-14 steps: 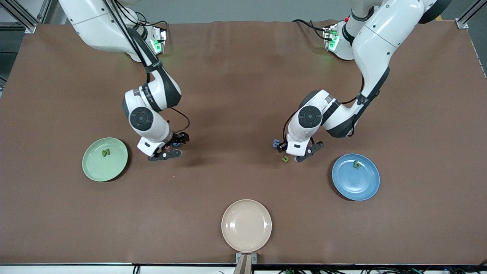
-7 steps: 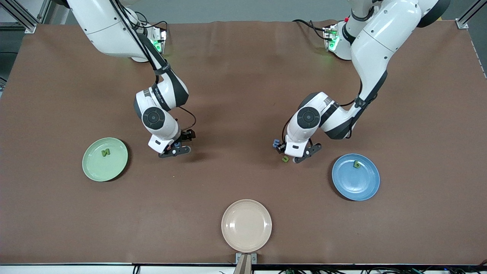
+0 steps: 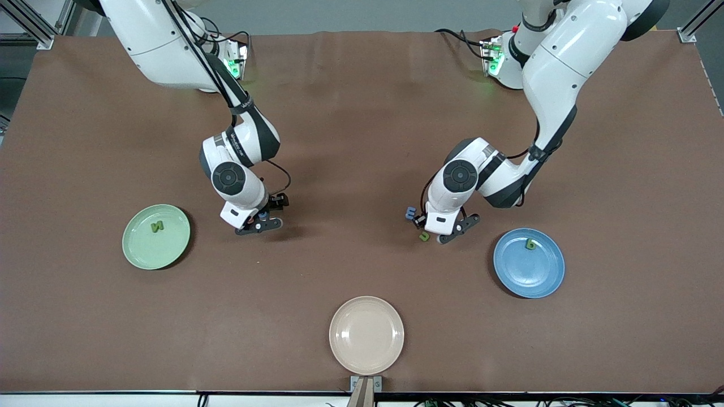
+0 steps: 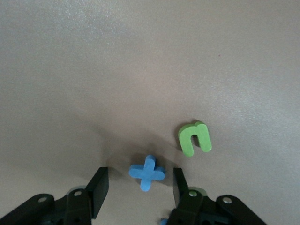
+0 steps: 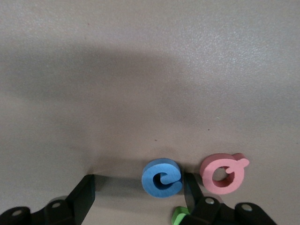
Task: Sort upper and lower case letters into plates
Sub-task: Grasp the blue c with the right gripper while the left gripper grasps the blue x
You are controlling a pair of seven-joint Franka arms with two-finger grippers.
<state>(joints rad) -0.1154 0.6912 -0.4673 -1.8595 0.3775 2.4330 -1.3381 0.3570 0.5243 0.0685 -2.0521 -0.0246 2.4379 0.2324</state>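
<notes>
I saw the left pincer (image 4: 140,190) low over the desk (image 3: 362,113), with its two fingers apart and a small blue letter t (image 4: 147,172) lying flat between them; the fingers did not touch it. A green letter n (image 4: 195,138) lay just beside the blue one on the desk.

The right pincer (image 5: 138,194) was also low over the desk and also spread, with a blue letter e (image 5: 162,177) between its fingers but not gripped. A pink letter Q (image 5: 224,173) lay just beside it.

The pale green plate (image 3: 169,249) stood toward the right arm's end and carried a green letter N (image 3: 156,226). The blue plate (image 3: 529,274) stood toward the left arm's end and carried a green letter b (image 3: 530,244). A beige plate (image 3: 366,335) stood nearest to the front camera.
</notes>
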